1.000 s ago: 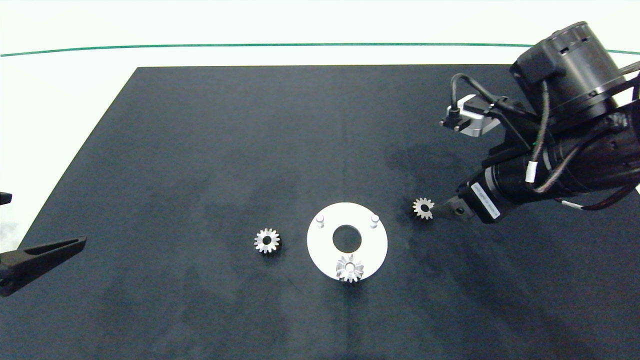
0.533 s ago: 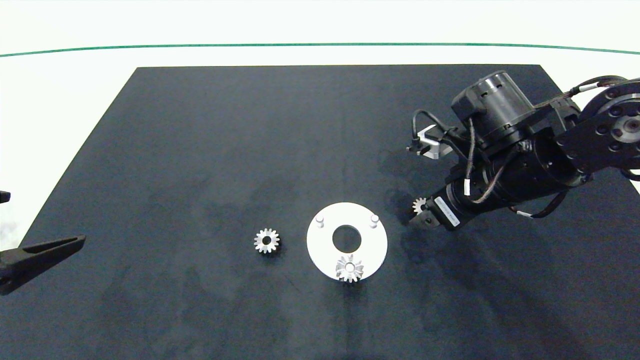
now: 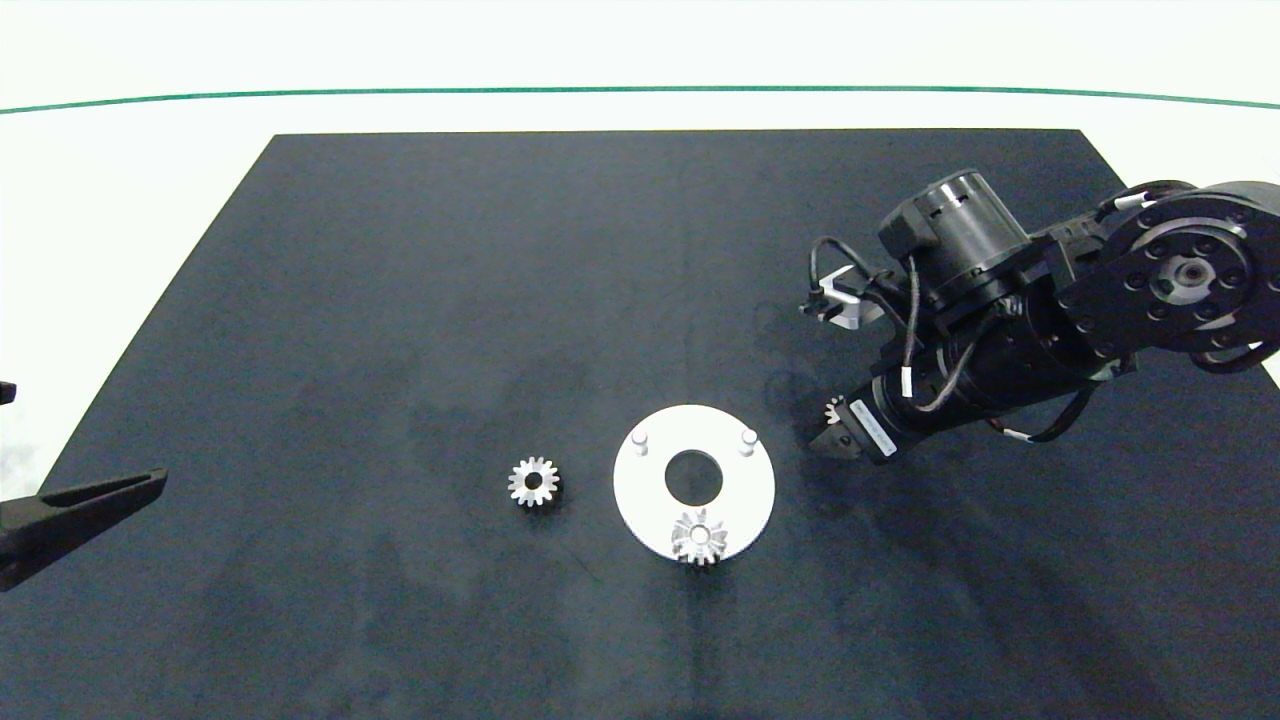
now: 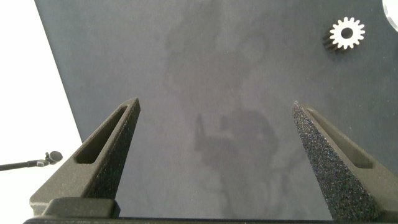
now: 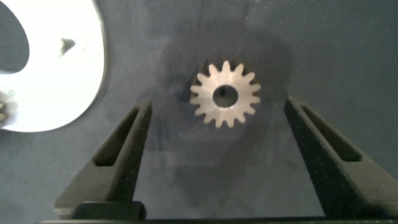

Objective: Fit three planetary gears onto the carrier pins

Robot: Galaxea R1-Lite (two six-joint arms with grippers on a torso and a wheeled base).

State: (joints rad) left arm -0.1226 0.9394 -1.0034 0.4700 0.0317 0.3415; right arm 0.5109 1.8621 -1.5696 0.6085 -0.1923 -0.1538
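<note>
One planetary gear (image 3: 699, 537) already sits on the carrier pin at the near edge of the white disc (image 3: 640, 490), lying against the disc face. The other two carrier pins, the far-left one (image 3: 640, 439) and the far-right one (image 3: 748, 440), stand bare on either side of the disc's central hole. A second planetary gear (image 3: 533, 482) lies flat on the dark mat (image 3: 400, 300) just to the left of the disc, apart from it; the left wrist view shows the same gear (image 4: 347, 33) lying well beyond that arm's fingers. The third planetary gear (image 5: 225, 94) lies flat on the mat close to the disc's right side, bore up; in the head view only a few of its teeth (image 3: 832, 408) peek out from under the right arm.

The right gripper (image 3: 835, 438) hangs low over this third gear, pointing almost straight down at the mat. In the right wrist view its fingers (image 5: 122, 155) stand spread wide, one on each side of the gear with clear mat between each finger and the teeth, so they grasp nothing; the rim of the disc (image 5: 87, 74) shows just beside them.

The left gripper (image 4: 214, 155) waits at the left edge of the bench, its fingers (image 4: 106, 149) parted and empty over bare mat.
</note>
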